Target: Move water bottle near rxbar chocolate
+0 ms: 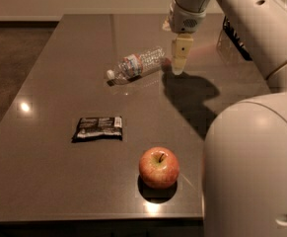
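The water bottle lies on its side on the dark table, white cap pointing left, clear crinkled body pointing right. The rxbar chocolate, a flat black wrapper, lies nearer the front, left of centre and well apart from the bottle. My gripper hangs pointing down just right of the bottle's base end, close to it and low over the table. It holds nothing that I can see.
A red-yellow apple stands near the front edge, right of the rxbar. A black wire basket sits at the back right behind my arm. The arm's large white body fills the lower right.
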`<state>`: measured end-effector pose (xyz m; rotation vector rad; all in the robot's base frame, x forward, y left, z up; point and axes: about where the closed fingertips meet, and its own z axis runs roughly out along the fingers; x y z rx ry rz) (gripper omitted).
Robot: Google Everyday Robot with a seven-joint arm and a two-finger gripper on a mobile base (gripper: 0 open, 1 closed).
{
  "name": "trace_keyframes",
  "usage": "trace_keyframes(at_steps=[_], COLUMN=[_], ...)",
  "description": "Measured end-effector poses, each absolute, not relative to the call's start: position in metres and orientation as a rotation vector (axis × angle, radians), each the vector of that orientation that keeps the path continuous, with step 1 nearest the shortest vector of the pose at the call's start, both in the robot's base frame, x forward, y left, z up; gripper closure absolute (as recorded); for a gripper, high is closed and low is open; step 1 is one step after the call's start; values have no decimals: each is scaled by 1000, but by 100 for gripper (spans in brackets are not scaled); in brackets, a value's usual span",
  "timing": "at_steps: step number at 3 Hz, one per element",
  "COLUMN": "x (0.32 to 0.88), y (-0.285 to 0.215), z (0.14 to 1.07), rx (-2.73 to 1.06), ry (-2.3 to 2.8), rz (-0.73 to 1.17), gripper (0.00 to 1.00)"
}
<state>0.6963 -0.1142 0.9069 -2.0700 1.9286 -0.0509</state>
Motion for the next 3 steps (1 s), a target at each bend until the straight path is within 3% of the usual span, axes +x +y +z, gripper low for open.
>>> trace_keyframes(at_steps=[2,3], x=[722,725], y=[-76,-63], z=[882,875], rx=[-2228,-2278], ry=[1825,1791], rz=[-46,-40], gripper=[0,18])
